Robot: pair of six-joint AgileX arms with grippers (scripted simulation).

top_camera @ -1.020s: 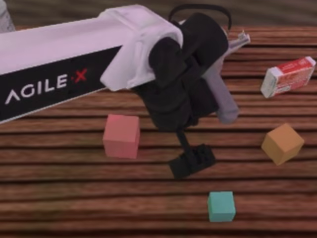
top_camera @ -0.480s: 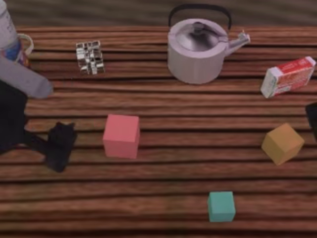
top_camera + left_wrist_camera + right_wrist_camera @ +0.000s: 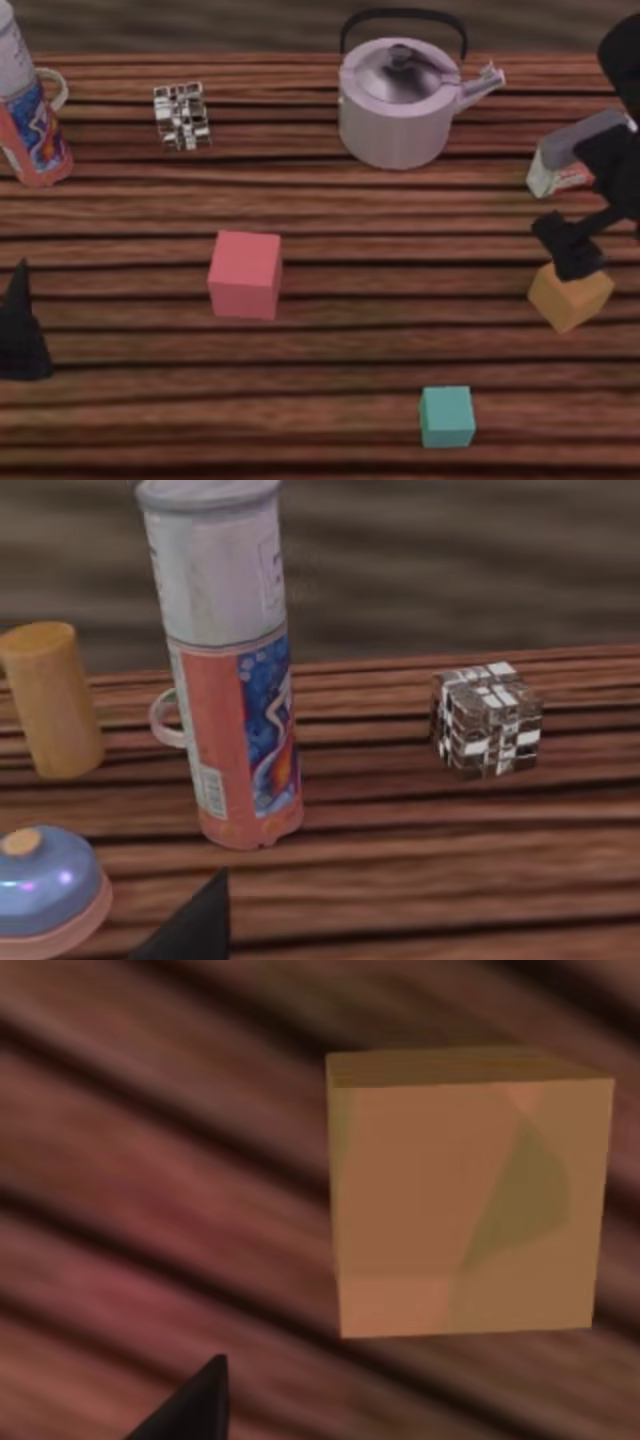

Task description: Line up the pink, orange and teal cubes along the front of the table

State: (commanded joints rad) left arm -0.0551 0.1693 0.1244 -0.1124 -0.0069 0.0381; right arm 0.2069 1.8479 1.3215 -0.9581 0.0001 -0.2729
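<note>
The orange cube sits on the tabletop near its right edge, turned at an angle to the planks. The right tool hangs directly over the cube's far corner; whether its fingers are spread or pressed together I cannot tell. In the right wrist view the orange cube sits right of centre close below. The pink cube lies left of centre, well apart from it. The teal cube rests near the front edge, between the two. The left tool is at the left edge, its state impossible to tell.
</note>
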